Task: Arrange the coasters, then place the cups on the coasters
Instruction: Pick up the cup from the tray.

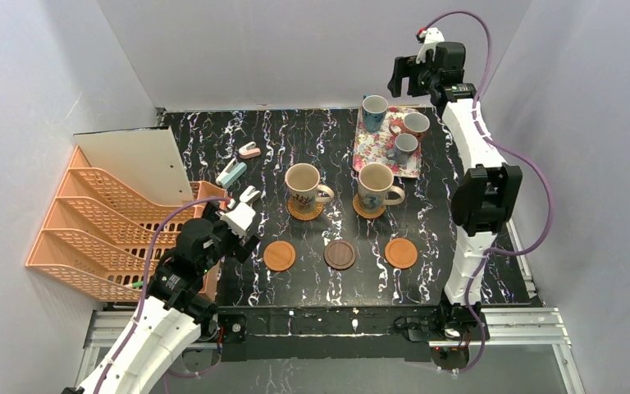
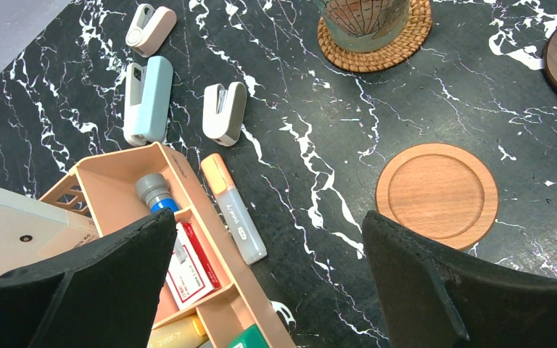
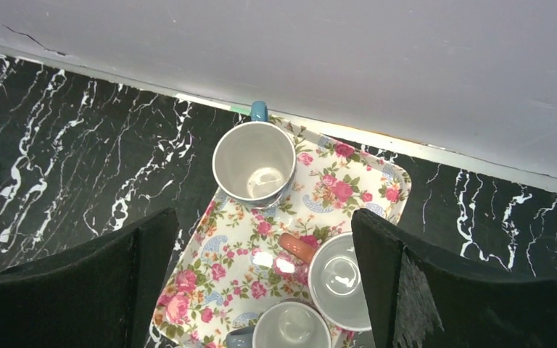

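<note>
front edge: three bare coasters (image 1: 279, 255) in a row, gaps between | left edge: left claw (image 2: 268, 232) wide open, empty, over bench (image 1: 213, 139) by rack (image 1: 98, 222) | mid: two mugs (image 1: 303, 185) on woven coasters (image 1: 305, 213) | far right edge: right claw (image 3: 265, 217) wide open, empty, above three cups (image 3: 254, 163) on tray (image 3: 236, 272)

beige cups (image 1: 303, 185) on woven coasters (image 1: 305, 215) | small cups (image 1: 375, 111) on tray (image 1: 375, 154) | smooth coasters (image 1: 279, 255) bare

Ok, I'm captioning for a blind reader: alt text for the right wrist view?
Three empty mugs stand on a pink floral tray, seen from above between the black fingers of the open right claw. The tray lies on a black marbled table.
</note>
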You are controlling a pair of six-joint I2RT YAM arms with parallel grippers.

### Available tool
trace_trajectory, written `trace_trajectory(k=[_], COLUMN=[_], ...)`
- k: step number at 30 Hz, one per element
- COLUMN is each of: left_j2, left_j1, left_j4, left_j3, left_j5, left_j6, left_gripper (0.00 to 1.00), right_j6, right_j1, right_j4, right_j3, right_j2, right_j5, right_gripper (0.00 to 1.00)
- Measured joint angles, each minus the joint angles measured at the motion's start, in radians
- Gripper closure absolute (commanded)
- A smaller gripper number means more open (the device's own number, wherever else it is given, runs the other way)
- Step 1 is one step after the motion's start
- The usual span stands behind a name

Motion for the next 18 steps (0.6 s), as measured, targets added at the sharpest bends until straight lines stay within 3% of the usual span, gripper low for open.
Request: trace_trajectory(k=[18], left_j2=[0.134], left_j1=[0.0], left_j4=[0.014], left_j3=[0.0], left_j5=[-0.055], left_j6=[0.0], left_gripper=[0.02], right_j6=[-0.192], right_j1=[0.031], right_j4=[-0.006], right_j3=[0.097], right_j2=[0.138], right_j5=[-0.002], right_gripper=[0.02])
